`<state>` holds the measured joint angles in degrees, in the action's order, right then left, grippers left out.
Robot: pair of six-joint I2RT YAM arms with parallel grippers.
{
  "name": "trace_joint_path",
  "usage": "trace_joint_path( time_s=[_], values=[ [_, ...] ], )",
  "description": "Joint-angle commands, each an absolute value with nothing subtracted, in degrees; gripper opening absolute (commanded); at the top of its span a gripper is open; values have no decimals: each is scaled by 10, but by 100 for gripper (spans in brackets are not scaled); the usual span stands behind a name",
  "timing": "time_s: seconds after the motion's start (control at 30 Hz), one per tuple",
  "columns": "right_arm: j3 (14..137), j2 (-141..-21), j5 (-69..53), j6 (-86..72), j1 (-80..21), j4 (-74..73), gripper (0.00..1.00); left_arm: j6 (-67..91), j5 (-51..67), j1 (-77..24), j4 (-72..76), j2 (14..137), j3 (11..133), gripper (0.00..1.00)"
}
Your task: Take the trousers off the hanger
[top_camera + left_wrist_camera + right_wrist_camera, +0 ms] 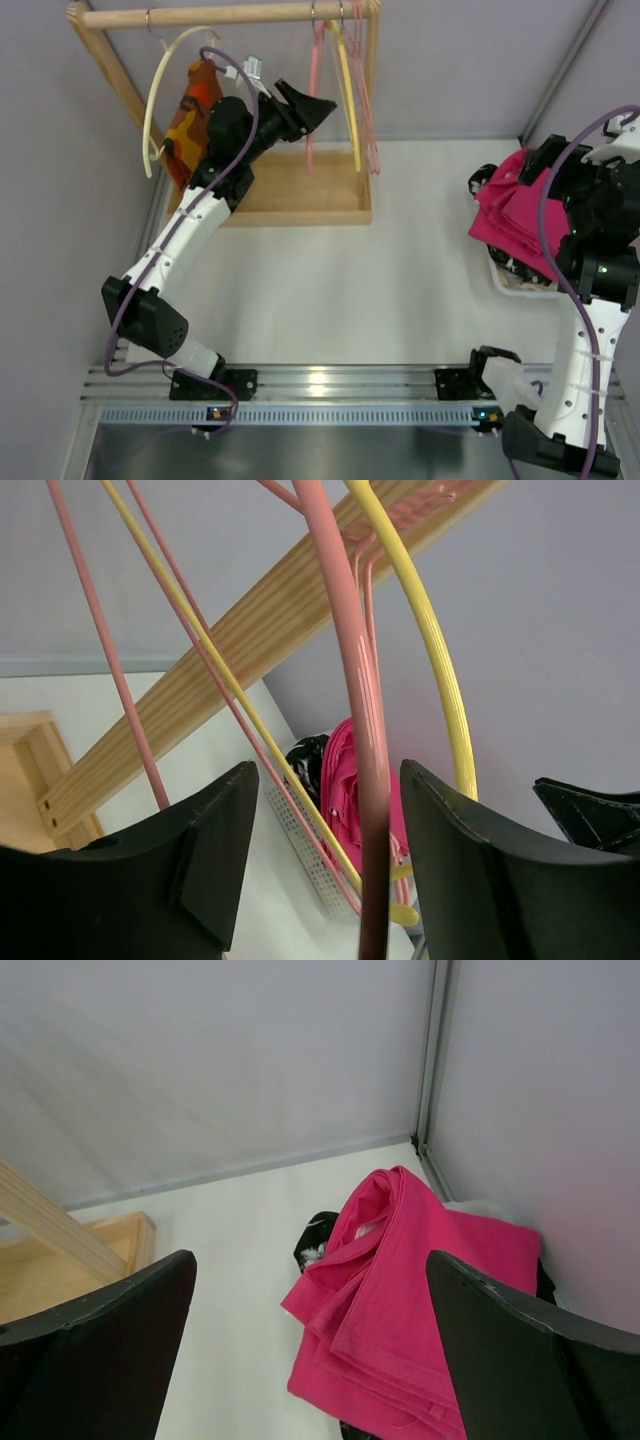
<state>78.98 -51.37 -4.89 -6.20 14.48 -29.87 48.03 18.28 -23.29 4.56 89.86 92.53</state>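
The salmon-pink hanger (314, 92) hangs bare from the wooden rail (230, 14). In the left wrist view its bar (362, 740) runs between my left gripper's (328, 772) black fingers, closer to the right-hand one, with a gap on each side. That gripper (316, 108) is open beside the hanger. The magenta-pink trousers (512, 212) lie folded on a white basket (500, 282) at the right. My right gripper (310, 1260) is wide open above the trousers (420, 1290) and holds nothing.
On the same rail hang a yellow hanger (350, 100), more pink hangers (370, 110) and a cream-white hanger (155, 90) carrying an orange-red patterned garment (190, 120). The rack stands on a wooden base (300, 195). A black-and-white speckled cloth (318, 1245) lies under the trousers.
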Motion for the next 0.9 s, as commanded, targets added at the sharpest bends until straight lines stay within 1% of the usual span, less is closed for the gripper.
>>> trace_joint_path(
  time_s=[0.0,0.03,0.17,0.3,0.33,0.43,0.53,0.57,0.6,0.63,0.67,0.73,0.8,0.87],
  values=[
    [787,-498,-57,-67,153,-294,99,449,170,-224,50,839,904,66],
    [786,-498,-58,-67,153,-294,99,443,168,-222,46,829,897,75],
    [780,-495,-63,-64,153,-294,99,413,156,-217,22,785,863,99],
    [771,-493,-70,-60,153,-291,100,404,154,-196,3,739,824,99],
    [769,-493,-73,-59,152,-291,99,392,156,-191,-32,724,814,99],
    [763,-492,-84,-48,153,-291,99,360,157,-172,-76,706,801,98],
    [755,-494,-110,-24,153,-298,99,314,209,-141,-161,689,812,99],
    [752,-494,-119,-16,153,-308,99,302,245,-122,-222,689,817,98],
    [751,-498,-131,-10,153,-316,99,285,265,-114,-251,688,823,99],
    [751,-501,-157,16,153,-329,100,232,278,-109,-282,688,830,99],
    [752,-504,-170,26,153,-339,99,204,284,-106,-349,688,845,99],
    [751,-512,-198,52,152,-374,99,124,286,-106,-406,680,849,99],
    [735,-510,-207,66,152,-389,99,70,258,-106,-477,670,840,99],
    [707,-499,-212,82,152,-390,99,48,238,-106,-517,665,834,99]
  ],
)
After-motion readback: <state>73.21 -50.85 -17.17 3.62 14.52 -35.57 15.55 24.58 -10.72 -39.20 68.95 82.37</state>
